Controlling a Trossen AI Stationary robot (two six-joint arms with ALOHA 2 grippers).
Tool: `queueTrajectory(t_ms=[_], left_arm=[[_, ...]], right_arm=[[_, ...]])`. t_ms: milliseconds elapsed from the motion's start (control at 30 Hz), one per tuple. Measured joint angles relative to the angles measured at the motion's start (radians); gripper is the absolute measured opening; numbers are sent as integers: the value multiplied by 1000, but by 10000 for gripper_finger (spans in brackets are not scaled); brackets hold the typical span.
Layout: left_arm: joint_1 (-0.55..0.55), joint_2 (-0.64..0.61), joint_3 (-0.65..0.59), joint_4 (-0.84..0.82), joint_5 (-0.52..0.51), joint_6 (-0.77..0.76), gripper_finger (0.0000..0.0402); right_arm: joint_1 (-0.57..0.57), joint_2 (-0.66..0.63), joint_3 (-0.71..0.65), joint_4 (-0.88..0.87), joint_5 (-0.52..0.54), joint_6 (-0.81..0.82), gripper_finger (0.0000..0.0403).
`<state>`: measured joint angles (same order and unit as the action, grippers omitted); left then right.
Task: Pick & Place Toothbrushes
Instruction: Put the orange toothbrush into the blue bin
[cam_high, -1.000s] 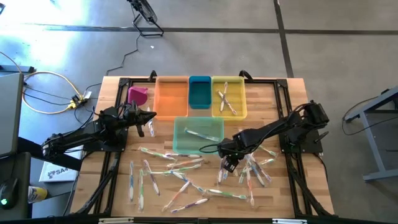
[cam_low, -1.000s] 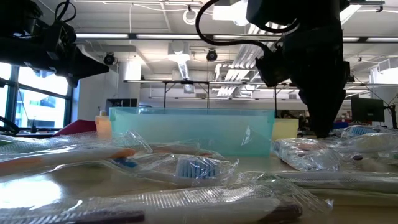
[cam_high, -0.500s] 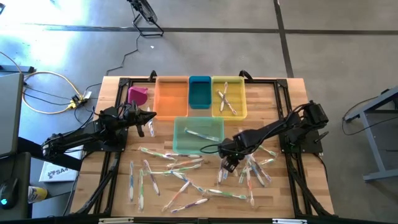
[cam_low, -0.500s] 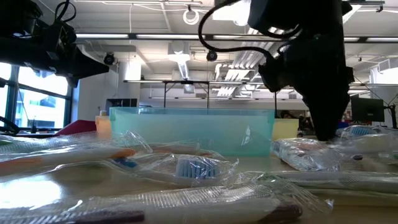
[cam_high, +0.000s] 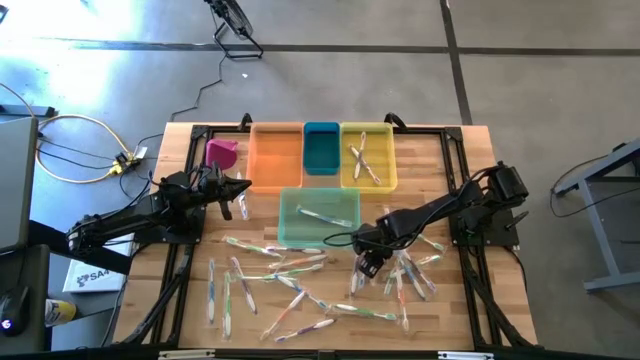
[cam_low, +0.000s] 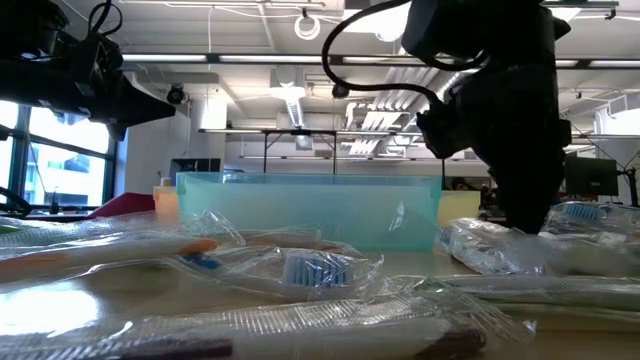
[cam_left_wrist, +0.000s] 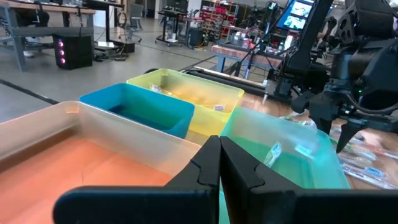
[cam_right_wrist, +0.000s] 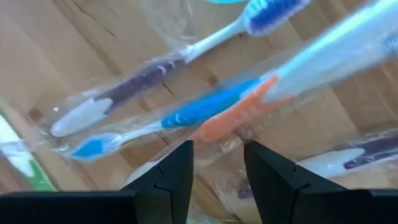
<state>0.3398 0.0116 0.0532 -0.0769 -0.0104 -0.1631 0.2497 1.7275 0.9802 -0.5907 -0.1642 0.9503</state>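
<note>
Toothbrushes (cam_high: 300, 280) in clear wrappers are scattered over the near half of the wooden table (cam_high: 455, 165), with a denser cluster (cam_high: 410, 272) at its right. Two more are seen crossed in the yellow bin (cam_high: 368, 157), and at least one in the pale green bin (cam_high: 318, 216). The right gripper (cam_high: 366, 266) is lowered over the left edge of the right cluster, just in front of the green bin's right corner; its fingers (cam_right_wrist: 177, 171) are parted, nothing is grasped, and a blue and an orange toothbrush (cam_right_wrist: 217, 112) are seen lying directly beneath the gap. The left gripper (cam_high: 240, 190), fully clenched and empty, is held above the table beside the orange bin (cam_high: 275, 157).
</note>
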Motion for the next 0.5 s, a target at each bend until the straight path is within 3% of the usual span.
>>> queueTrajectory(t_ms=[233,500], left_arm=[[0,0,0,0,0,0,0],[0,0,0,0,0,0,0]], right_arm=[[0,-1,0,46,-54,34,135],[-1,-1,0,50,-31,102,135]])
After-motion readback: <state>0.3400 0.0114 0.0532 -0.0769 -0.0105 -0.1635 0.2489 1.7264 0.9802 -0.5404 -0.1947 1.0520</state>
